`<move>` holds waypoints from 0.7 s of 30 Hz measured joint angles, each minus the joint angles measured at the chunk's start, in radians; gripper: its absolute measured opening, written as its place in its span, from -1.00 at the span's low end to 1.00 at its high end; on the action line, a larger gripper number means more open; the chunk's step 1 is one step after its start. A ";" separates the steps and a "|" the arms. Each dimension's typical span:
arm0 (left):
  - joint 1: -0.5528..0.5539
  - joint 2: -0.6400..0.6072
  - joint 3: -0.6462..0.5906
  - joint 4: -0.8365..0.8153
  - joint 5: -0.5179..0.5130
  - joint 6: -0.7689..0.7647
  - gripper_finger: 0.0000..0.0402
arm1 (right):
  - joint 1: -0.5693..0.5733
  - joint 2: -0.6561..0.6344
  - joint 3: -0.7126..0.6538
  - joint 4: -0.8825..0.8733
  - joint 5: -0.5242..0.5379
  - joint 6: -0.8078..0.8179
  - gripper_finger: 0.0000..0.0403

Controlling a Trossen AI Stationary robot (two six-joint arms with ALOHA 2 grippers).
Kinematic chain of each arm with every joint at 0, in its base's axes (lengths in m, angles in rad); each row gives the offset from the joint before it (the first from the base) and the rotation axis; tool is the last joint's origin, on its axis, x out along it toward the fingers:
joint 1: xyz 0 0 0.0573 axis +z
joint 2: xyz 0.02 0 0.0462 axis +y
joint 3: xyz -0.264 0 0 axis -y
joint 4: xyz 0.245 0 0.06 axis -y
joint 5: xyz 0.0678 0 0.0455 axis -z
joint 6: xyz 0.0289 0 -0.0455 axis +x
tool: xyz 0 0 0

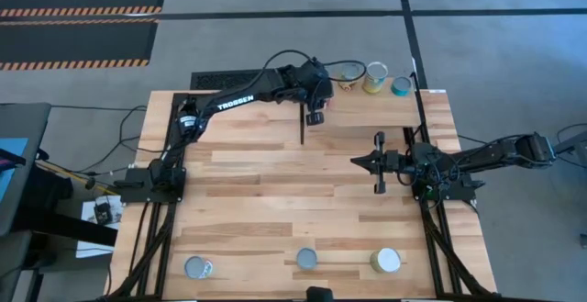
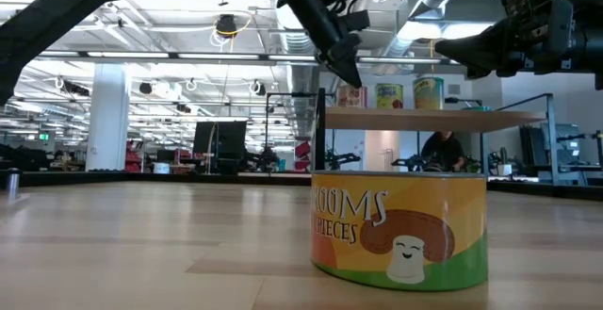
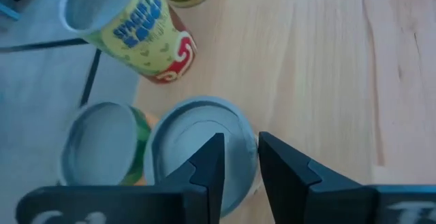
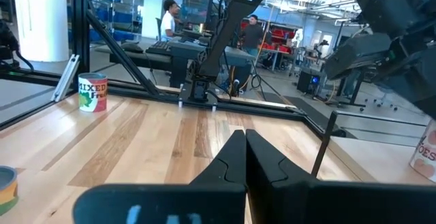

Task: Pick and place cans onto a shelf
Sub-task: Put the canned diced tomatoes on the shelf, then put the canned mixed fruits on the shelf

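Note:
Four cans [image 1: 374, 77] stand on the raised wooden shelf [image 2: 433, 119] at the table's far right. My left gripper [image 1: 316, 100] hangs over the shelf's left end, fingers pointing down. In the left wrist view it [image 3: 238, 142] is slightly open just above the silvery top of one can [image 3: 197, 142]. Beside that can stand a green-and-orange can [image 3: 102, 149] and a yellow-and-red can [image 3: 136, 33]. My right gripper [image 1: 358, 162] is shut and empty in mid-air, right of the table's middle. Three more cans [image 1: 306, 260] stand along the near edge.
A mushroom can [image 2: 400, 230] stands close to the low camera. The shelf's thin black posts [image 1: 303, 123] rise from the table beside my left gripper. A mixed-fruit can [image 4: 92, 92] shows in the right wrist view. A black perforated rack [image 1: 220, 80] lies behind the table's far edge.

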 joint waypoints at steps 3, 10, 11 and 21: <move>0.000 0.000 0.026 -0.013 -0.002 0.011 -0.59 | 0.000 0.000 0.000 0.000 0.000 -0.001 -0.94; -0.007 -0.011 0.084 -0.031 0.060 -0.006 -0.82 | 0.000 0.000 0.000 0.000 0.000 -0.012 -0.94; -0.011 -0.017 0.084 -0.029 0.092 -0.013 -0.89 | 0.000 0.000 0.000 0.000 0.000 -0.014 -0.94; -0.095 -0.048 -0.042 0.173 0.171 -0.050 -1.00 | 0.000 0.000 0.000 -0.001 0.000 -0.027 -0.94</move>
